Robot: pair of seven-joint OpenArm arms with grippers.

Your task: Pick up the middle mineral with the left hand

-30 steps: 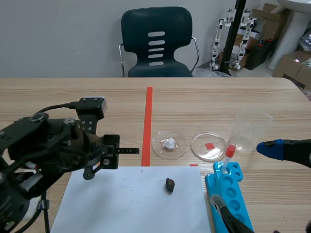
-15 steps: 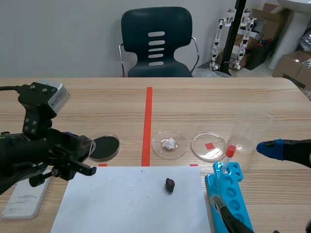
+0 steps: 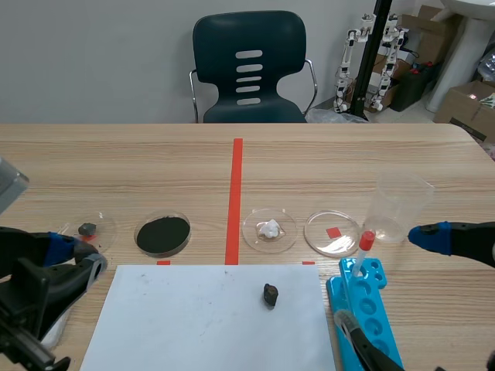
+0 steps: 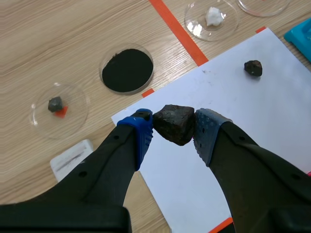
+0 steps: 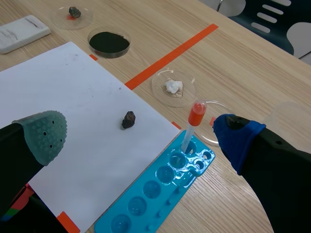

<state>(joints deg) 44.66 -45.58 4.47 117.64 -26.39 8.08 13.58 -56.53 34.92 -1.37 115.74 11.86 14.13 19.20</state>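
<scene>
1. The left gripper (image 4: 175, 129) is clamped on a dark brown mineral chunk (image 4: 174, 122), a blue pad on one side of it and a grey dotted pad on the other.
2. In the left wrist view the chunk hangs over the far left corner of the white paper sheet (image 4: 228, 121) and looks clear of the surface. So the grasp and lift read as done.
3. In the scene view the left gripper (image 3: 73, 257) is raised, just off the sheet's left edge. The chunk itself is too hidden there to confirm.
4. Not touched:
   - a small dark rock (image 3: 270, 294) lying on the sheet
   - the petri dish of black powder (image 3: 163, 234)
   - the dish with a small grey stone (image 3: 91, 229)
   - the dish with a white mineral (image 3: 268, 229)
5. Which mineral counts as "middle" cannot be told for sure from how things lie now. The held chunk is larger than the rock left on the sheet.
6. The right gripper (image 5: 141, 133) has its fingers wide apart and holds nothing. It hovers near the blue tube rack (image 5: 160, 194).
7. Left to do, as a judgement: little or nothing. Keep the clamp steady, since the chunk is angular and the pads hold it by its sides.
</scene>
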